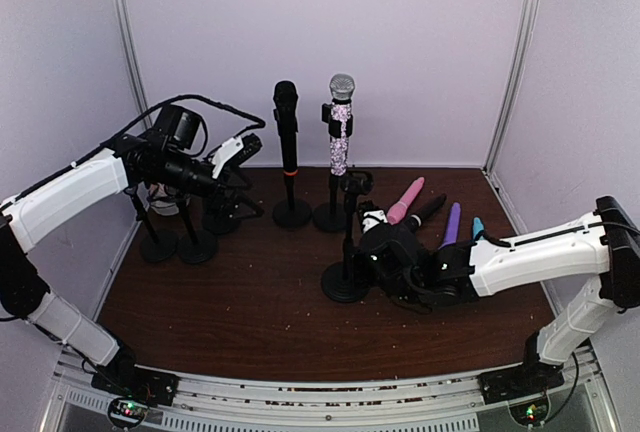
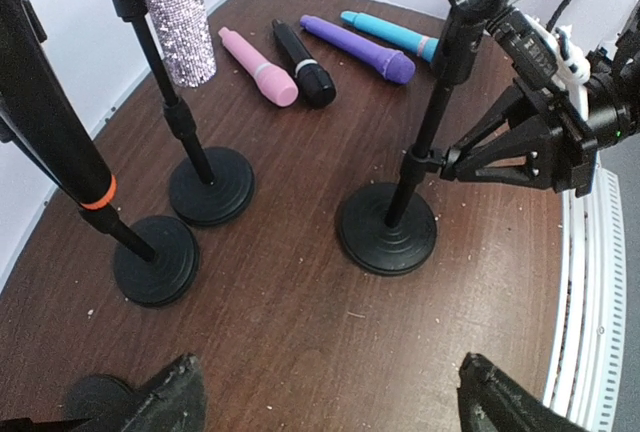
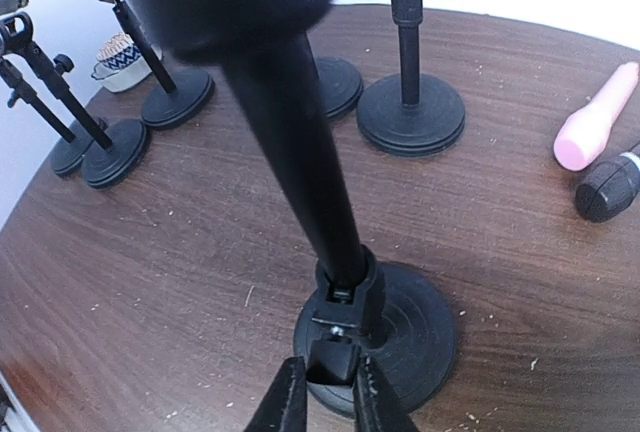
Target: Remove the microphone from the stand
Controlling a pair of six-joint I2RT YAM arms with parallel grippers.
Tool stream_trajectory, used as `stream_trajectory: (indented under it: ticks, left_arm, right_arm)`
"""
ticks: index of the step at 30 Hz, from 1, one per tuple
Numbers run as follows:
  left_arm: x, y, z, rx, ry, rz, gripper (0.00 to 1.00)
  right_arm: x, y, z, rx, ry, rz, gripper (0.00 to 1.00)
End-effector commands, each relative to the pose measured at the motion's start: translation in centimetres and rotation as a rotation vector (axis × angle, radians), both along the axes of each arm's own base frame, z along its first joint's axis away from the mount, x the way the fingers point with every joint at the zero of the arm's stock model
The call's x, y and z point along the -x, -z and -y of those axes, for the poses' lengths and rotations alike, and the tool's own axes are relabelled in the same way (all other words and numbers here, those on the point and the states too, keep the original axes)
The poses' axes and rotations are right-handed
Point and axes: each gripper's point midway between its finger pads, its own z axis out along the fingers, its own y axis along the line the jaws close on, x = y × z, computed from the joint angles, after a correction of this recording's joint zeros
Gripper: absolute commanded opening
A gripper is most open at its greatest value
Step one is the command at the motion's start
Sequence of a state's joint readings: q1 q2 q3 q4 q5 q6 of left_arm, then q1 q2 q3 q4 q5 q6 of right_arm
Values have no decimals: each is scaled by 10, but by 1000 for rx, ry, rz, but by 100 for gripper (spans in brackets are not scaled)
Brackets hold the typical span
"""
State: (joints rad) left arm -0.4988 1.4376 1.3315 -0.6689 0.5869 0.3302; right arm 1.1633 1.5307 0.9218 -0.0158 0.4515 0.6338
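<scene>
A: From above, where are we finding the mics on stands?

B: We are seeing two standing upright at the far side of the table (image 1: 230,302). The black mic (image 1: 286,117) is sitting on the left and the glitter mic (image 1: 341,117) just right of it, each in its own clip.

A: And the arms?

B: The right gripper (image 1: 372,252) is reaching in from the right and meeting the middle stand (image 1: 346,252) low on its pole, nearer to us than both mics. The left gripper (image 1: 245,167) is hanging at the far left over more stands. The pink mic (image 1: 405,200), purple mic (image 1: 451,224) and teal mic (image 1: 477,227) are lying at the right.

A: What are we getting from the left wrist?

B: We are looking past the left gripper (image 2: 335,407), its fingers (image 2: 180,397) standing wide apart over the table. The black mic (image 2: 45,102) and glitter mic (image 2: 180,22) are rising at the left of this view, both in their clips. The right gripper (image 2: 445,162) is closing its tips on the collar of the middle stand (image 2: 400,202).

A: And from the right wrist?

B: We are watching the right gripper (image 3: 332,397) from just behind. Its fingers (image 3: 288,404) are pinching the small black block on the collar of the middle stand (image 3: 300,152), just above the round base. The pink mic (image 3: 595,117) is lying at the right edge and a small bowl (image 3: 120,62) is sitting far left.
</scene>
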Motion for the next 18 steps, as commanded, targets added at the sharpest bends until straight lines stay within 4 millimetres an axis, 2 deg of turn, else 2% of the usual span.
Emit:
stream_trajectory:
  ticks: [1, 8, 13, 18]
  left_arm:
    - [2, -13, -5, 16, 6, 33, 90]
    - [2, -13, -6, 10, 3, 27, 90]
    - [0, -13, -4, 12, 7, 19, 90]
    - [-4, -15, 0, 24, 2, -1, 89]
  right_arm:
    - [-3, 0, 1, 63, 38, 40, 14]
    - [1, 6, 1, 134, 54, 86, 0]
    - [4, 16, 2, 214, 65, 116, 0]
    - [8, 15, -6, 355, 62, 185, 0]
